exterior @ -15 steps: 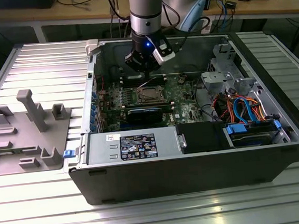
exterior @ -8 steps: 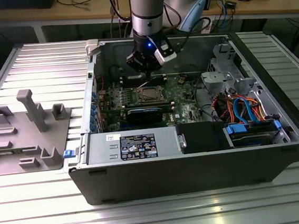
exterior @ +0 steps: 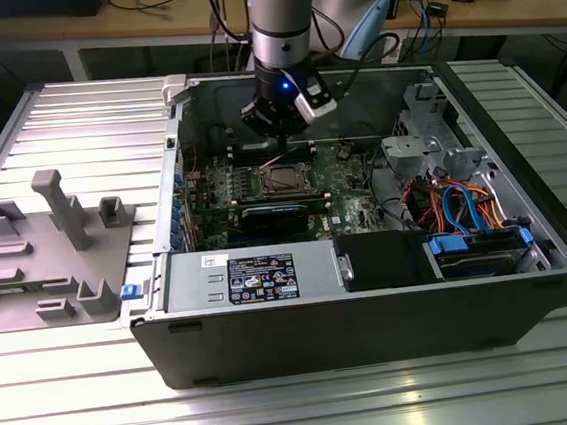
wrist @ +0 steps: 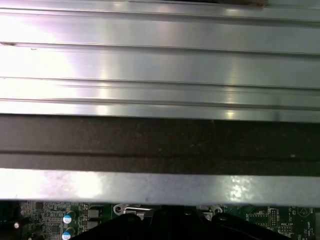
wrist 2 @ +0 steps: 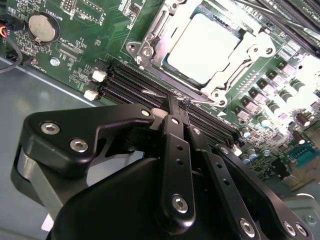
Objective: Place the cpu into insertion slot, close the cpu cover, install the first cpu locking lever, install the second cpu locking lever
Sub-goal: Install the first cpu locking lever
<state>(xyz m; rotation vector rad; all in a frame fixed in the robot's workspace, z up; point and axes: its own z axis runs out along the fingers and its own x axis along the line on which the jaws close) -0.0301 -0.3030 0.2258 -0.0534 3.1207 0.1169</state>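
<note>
- At the exterior view's left, a grey moulded plastic fixture tray (exterior: 51, 245) lies on the ribbed aluminium table (exterior: 73, 112), well apart from the work.
- Next to the right I see the open black metal computer case (exterior: 375, 329), with a silver box-shaped power supply (exterior: 195, 281) along its near wall.
- Inside it lies the green motherboard (exterior: 345, 171). The silver-and-grey robot arm (exterior: 280, 22) comes down over the far side of the board.
- The small square cpu with its silver-grey metal top (wrist 2: 202, 45) sits flat in the insertion slot, the square silvery-rimmed socket (wrist 2: 141, 51).
- The cpu cover, a thin silvery frame plate with a square window (wrist 2: 239, 59), lies down around the chip.
- In the second wrist view my black two-fingered gripper (wrist 2: 179, 105) is clenched, its fingers drawn together. The tips sit at a thin silvery wire lever (wrist 2: 155, 93) just beside the socket's edge, over the long black memory slots (wrist 2: 135, 82).
- I cannot tell whether the wire is actually pinched between the fingers.
- A round silver coin battery (wrist 2: 40, 26) sits on the board, well apart from the socket.
- At the exterior view's right, a grey metal drive cage (exterior: 423, 149) stands above a bundle of blue and orange cables (exterior: 469, 205).
</note>
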